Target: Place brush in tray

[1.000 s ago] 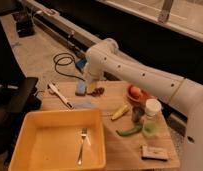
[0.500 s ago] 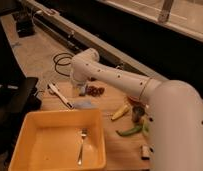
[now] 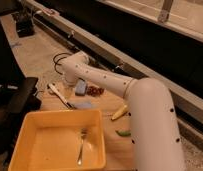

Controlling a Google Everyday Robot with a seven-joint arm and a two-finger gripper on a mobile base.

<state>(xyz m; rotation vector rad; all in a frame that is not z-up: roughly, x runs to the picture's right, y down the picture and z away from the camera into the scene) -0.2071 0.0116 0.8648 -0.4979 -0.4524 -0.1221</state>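
The brush (image 3: 59, 93) lies on the wooden table just behind the middle of the tray's far rim, white handle pointing back-left, dark head toward the tray. The yellow tray (image 3: 60, 116) fills the front left and holds a silver fork (image 3: 81, 147). My white arm reaches from the lower right across the table and bends down at the back left. The gripper (image 3: 70, 84) hangs at its end, just right of the brush handle and above the table. It holds nothing that I can see.
A blue-grey block (image 3: 81, 88) and a small red cluster (image 3: 95, 91) lie right of the gripper. Another bluish piece (image 3: 83, 105) sits by the tray's far rim. A yellow item (image 3: 119, 112) and a green one (image 3: 123, 133) lie beside the arm. A black chair (image 3: 15, 100) stands to the left.
The arm has swung left and toward the camera, now covering the right side of the table. Its end has come down closer to the brush. The brush and tray have not moved.
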